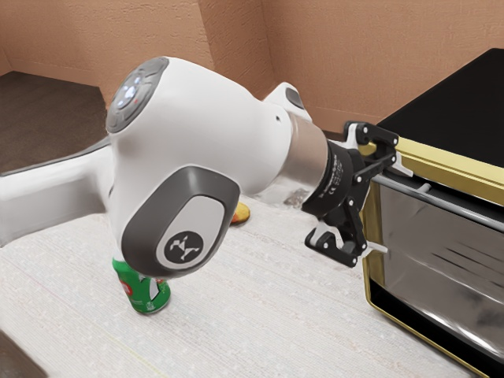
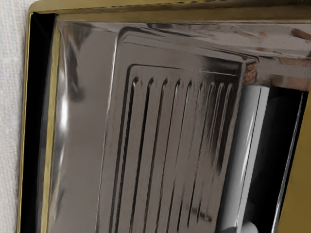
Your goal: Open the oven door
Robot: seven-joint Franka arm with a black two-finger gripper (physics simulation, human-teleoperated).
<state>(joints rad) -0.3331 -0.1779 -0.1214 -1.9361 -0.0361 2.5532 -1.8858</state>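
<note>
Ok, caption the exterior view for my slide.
Franka arm, its open claw at the handle of a gold-trimmed oven; a green can stands nearby.

Oven (image 1: 465, 102) blk w/ gold trim (image 1: 445, 163), ribbed panel (image 2: 167, 126) grey w/ dk stripes, can (image 1: 142, 293) grn w/ red & wht.

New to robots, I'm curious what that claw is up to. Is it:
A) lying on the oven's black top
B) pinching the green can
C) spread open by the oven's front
C: the claw's two fingers stand well apart, by the front of the oven.
</note>
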